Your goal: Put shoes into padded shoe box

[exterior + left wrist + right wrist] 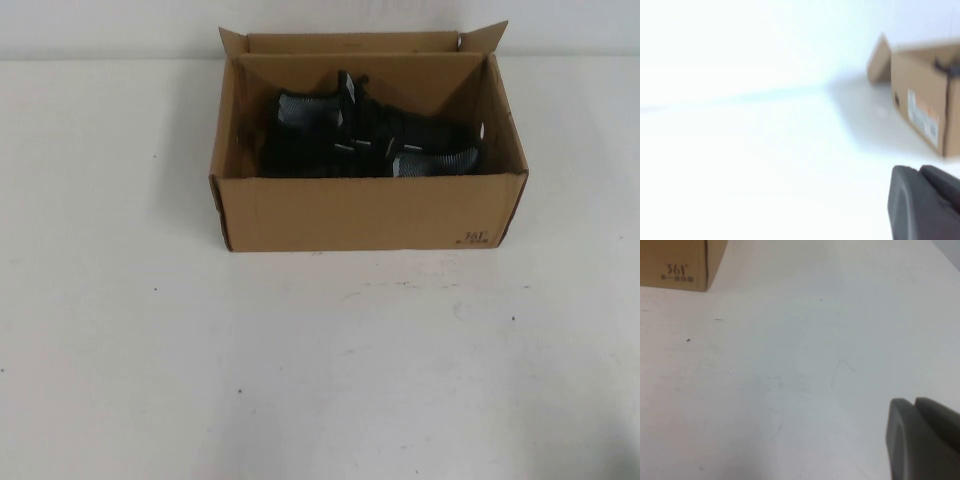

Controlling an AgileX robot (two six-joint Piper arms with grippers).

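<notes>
White table [120, 350] is hosting the padded shoe box [370, 212], the shoes [370, 140] sitting inside; the left gripper [925, 205] is moving and the right gripper [922, 440] is idling nearby, both closed and empty, and a careless swing risks nudging the box.

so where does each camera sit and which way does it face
High: raised on the robot's side, angled down at the box holding the shoes; no arm shows.
Left wrist: on the left arm, low, facing the box's labelled side; left gripper at the edge.
Right wrist: facing table and logo corner; right gripper at the edge.
All share the box.
</notes>
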